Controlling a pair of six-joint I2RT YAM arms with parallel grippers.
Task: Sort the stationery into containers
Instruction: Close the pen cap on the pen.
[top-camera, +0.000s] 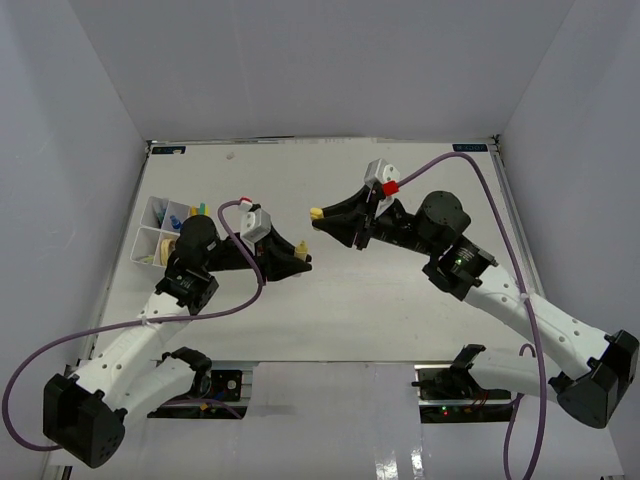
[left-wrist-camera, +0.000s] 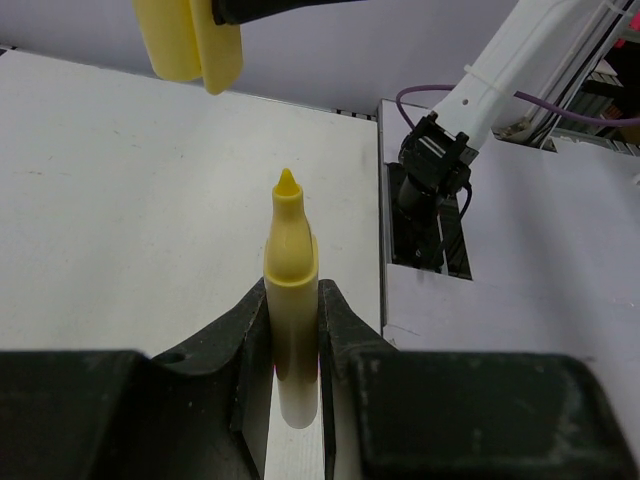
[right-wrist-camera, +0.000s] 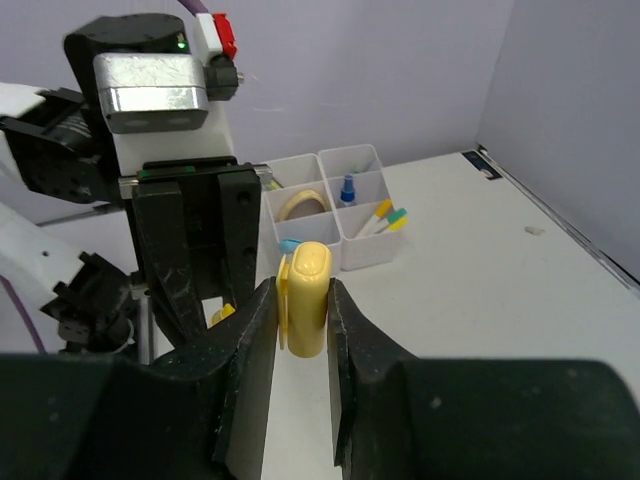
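Top view. The tray (top-camera: 158, 206) is noted at the left side of the table (top-camera: 420, 320). Well to the right of the tray, the left gripper (top-camera: 300, 262) and right gripper (top-camera: 318, 214) are pointed at each other, close but not touching. A yellow cap (top-camera: 316, 213) is pinched in the right one. The left one carries a yellow marker.

Left wrist view. The jaws are closed narrowly on a yellow marker (left-wrist-camera: 290, 265), its bare nib pointing away. The cap is held above and to the left of the nib, clear of it and off its axis.

Right wrist view. The jaws are clamped on the cap. Beyond it the tray is seen, with a tape ring (right-wrist-camera: 303, 205), a blue-topped bottle (right-wrist-camera: 348, 188) and pens (right-wrist-camera: 385, 215) lying in separate compartments.

Risks (recapping is judged to be the step in hand):
- If the cap is pushed on while it is still off-axis, the nib could be bent or dragged along the cap's rim.
- An end-on push could slide the smooth barrel back through the left fingers.
- If the marker is dropped uncapped, the table or the tray's contents could be inked.
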